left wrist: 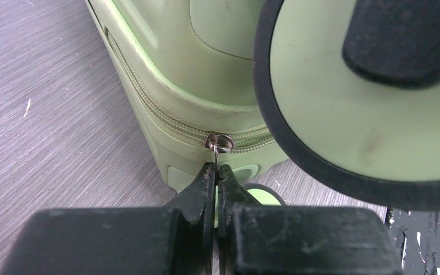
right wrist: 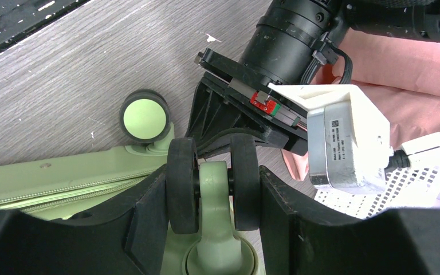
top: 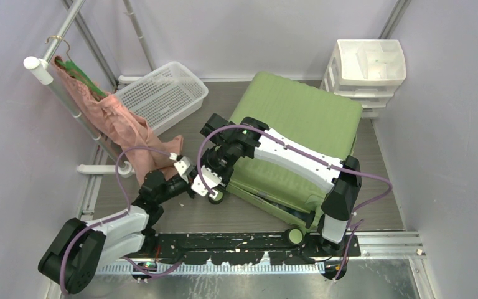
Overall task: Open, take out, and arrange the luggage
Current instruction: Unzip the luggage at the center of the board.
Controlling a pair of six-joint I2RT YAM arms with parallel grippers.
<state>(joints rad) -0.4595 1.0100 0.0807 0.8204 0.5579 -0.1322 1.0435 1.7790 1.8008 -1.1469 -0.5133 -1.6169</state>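
Suitcase is laid flat on the table, lid down, between the basket and the drawer unit, wheels toward the arm bases. Left gripper is closed tight at the near-left corner, with the zipper pull pinched between its fingertips. Right gripper is set part-way open around the double wheel, one finger pressed against each outer face.

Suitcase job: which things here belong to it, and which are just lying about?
For the job: green suitcase, zipper pull, twin wheel, left gripper, right gripper.
Lying about: white mesh basket, white drawer unit, hanging pink garment.
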